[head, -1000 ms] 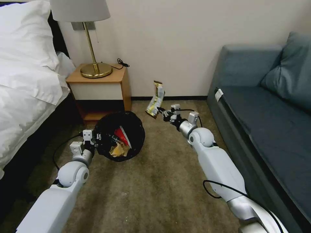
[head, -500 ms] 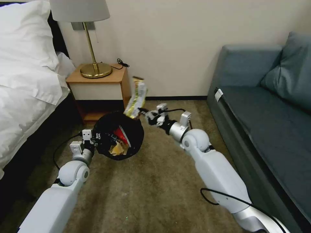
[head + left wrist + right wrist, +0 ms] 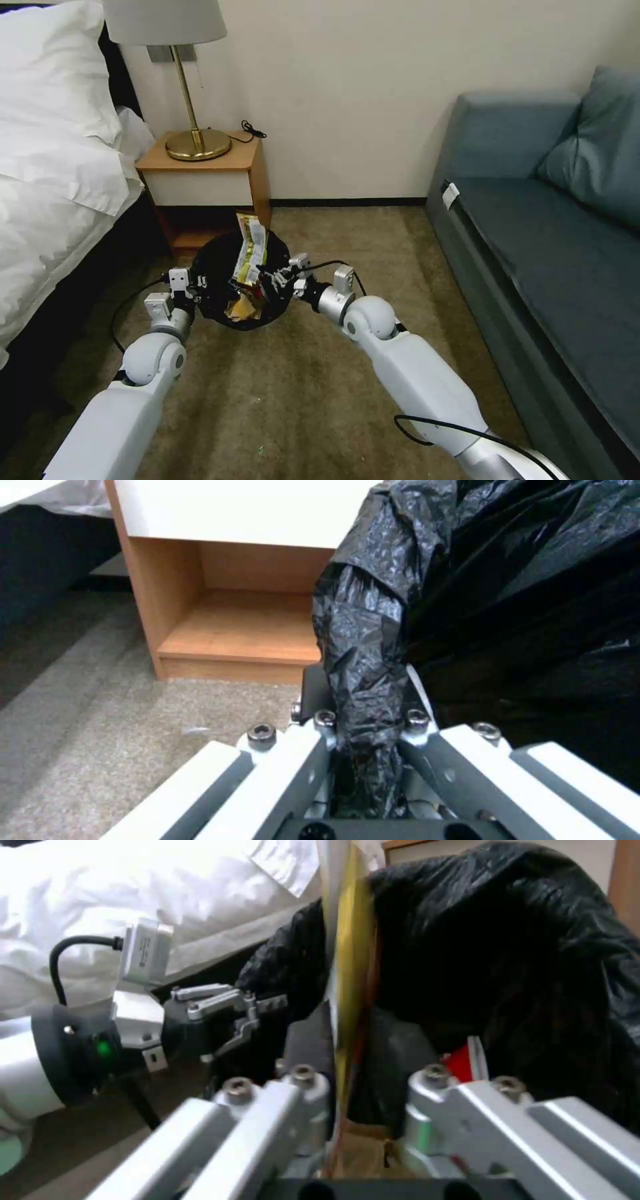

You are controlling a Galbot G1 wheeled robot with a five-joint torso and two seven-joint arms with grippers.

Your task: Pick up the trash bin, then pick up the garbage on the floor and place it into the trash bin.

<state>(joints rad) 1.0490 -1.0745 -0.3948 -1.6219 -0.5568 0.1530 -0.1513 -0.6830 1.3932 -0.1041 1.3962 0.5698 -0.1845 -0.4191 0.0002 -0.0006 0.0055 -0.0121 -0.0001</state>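
Note:
The trash bin [image 3: 280,257], lined with a black bag [image 3: 480,580], hangs tilted above the carpet. My left gripper [image 3: 200,283] is shut on its bagged rim [image 3: 363,690]. My right gripper [image 3: 267,275] reaches over the bin's mouth from the right. It is opening on the yellow-green foil wrapper [image 3: 250,257], which stands upright and edge-on between its fingers [image 3: 350,990]. A brown paper scrap [image 3: 241,309] and a red-and-white carton [image 3: 463,1065] lie inside the bin.
A wooden nightstand [image 3: 207,170] with a brass lamp [image 3: 197,143] stands just behind the bin. The bed [image 3: 53,173] is on the left and a blue-grey sofa [image 3: 547,220] on the right. Open carpet [image 3: 300,400] lies in front.
My right arm swung left and down, carrying the wrapper from the open floor area to the bin's mouth. The left arm and the bin stayed put.

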